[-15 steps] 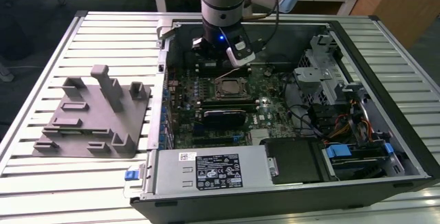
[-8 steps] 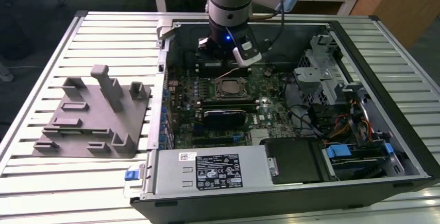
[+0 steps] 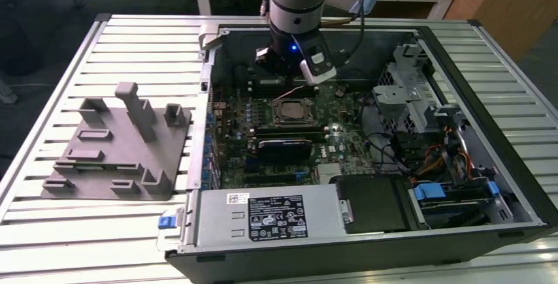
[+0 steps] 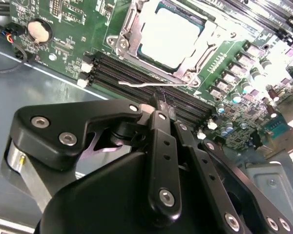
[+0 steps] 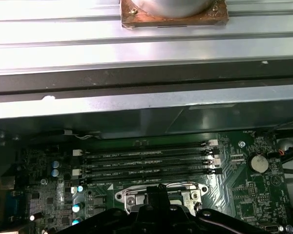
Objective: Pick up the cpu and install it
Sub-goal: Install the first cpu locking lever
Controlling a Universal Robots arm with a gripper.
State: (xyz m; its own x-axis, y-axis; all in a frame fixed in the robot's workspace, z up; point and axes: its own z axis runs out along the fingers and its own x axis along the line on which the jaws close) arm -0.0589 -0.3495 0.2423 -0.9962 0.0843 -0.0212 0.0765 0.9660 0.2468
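Note:
The cpu (image 3: 291, 110), a small square chip with a silvery top, lies inside the metal-framed socket (image 3: 273, 118) on the green motherboard (image 3: 349, 140) of the open computer case. In the second wrist view the cpu (image 4: 170, 35) sits flat in the socket frame (image 4: 124, 41), with a thin wire lever (image 4: 136, 84) beside it. My gripper (image 3: 286, 78) hangs above the board just behind the socket, toward the case's rear wall. Its black fingers (image 4: 161, 141) meet at the tips and hold nothing. In the first wrist view the gripper (image 5: 158, 191) covers part of the socket (image 5: 129, 197).
A grey fixture (image 3: 114, 147) with upright posts lies on the slatted table (image 3: 87, 232) at the exterior view's left. Inside the case are memory slots (image 5: 146, 163), a black block (image 3: 283, 145), the power supply (image 3: 266, 215), a drive cage (image 3: 410, 94) and cables (image 3: 436, 160).

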